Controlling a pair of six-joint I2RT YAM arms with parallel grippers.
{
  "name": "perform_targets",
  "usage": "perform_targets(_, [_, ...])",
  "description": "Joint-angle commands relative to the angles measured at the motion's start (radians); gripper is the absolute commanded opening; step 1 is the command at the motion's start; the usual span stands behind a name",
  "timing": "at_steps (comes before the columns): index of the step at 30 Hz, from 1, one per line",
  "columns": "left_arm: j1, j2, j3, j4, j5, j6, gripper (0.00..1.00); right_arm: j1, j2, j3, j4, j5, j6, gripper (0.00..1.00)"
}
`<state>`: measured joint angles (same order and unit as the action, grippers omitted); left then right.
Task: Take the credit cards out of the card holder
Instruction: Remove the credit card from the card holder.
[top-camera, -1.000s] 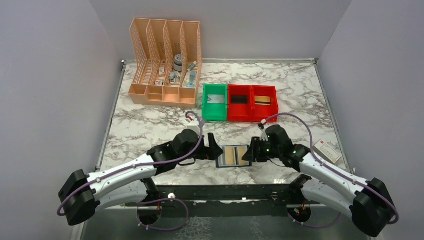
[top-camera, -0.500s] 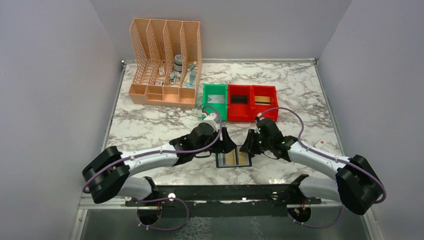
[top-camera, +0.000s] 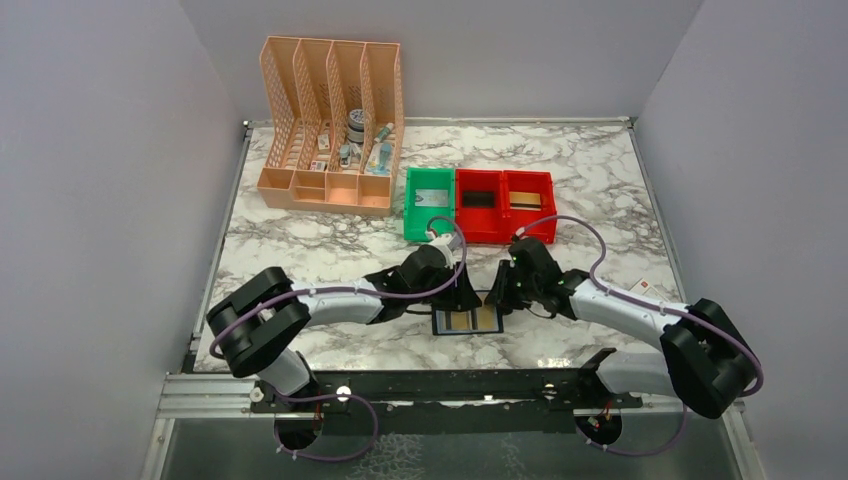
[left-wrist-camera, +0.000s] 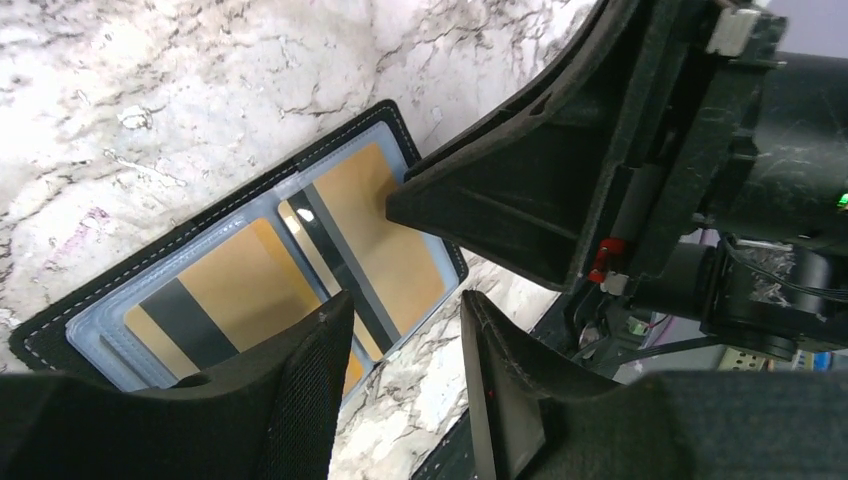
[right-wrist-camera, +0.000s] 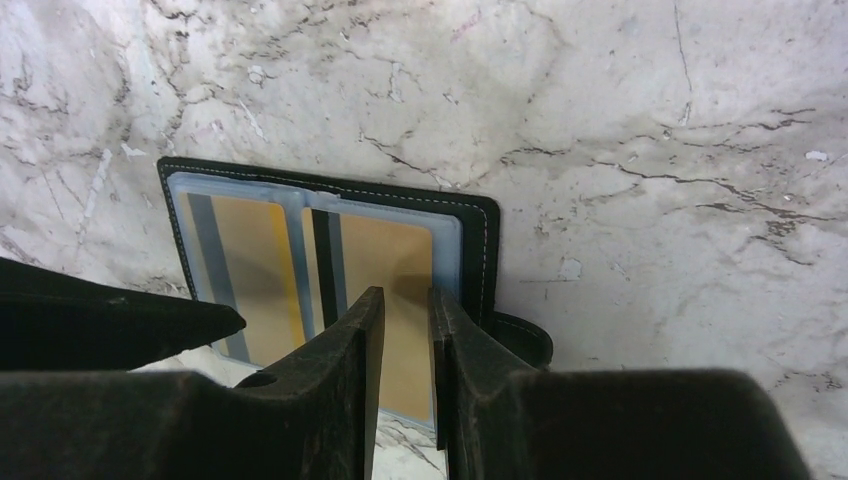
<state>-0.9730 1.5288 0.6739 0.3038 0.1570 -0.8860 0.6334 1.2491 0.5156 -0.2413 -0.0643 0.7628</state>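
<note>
At the near edge of the tabletop (top-camera: 300, 255), the holder (right-wrist-camera: 480, 240) is laid open, cards (right-wrist-camera: 250, 260) seated inside. Both arms (top-camera: 340, 298) are stretched low over it: left tool (left-wrist-camera: 403, 305) held apart, right tool (right-wrist-camera: 405, 297) narrowly apart.

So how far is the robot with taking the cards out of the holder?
Done: the black card holder lies open on the marble table. In hand: the right gripper, jaws narrowly apart, is down at one gold card; the left gripper is open over the holder's edge. Left: both gold cards are still in their sleeves.
</note>
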Motion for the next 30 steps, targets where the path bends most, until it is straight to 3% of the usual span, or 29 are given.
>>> perform_targets(1, [-0.003,0.051,0.018,0.040,0.052,-0.038,0.45,-0.002,-0.027,-0.009,-0.016,-0.013,0.006,0.23])
perform_targets(11, [-0.003,0.155,0.011,0.057,0.055,-0.090,0.38,-0.002,-0.102,-0.026,0.002,-0.113,-0.018,0.24])
perform_targets(30, [-0.003,0.114,-0.042,0.062,-0.013,-0.126,0.39,-0.002,-0.015,-0.136,0.031,-0.036,0.054,0.22])
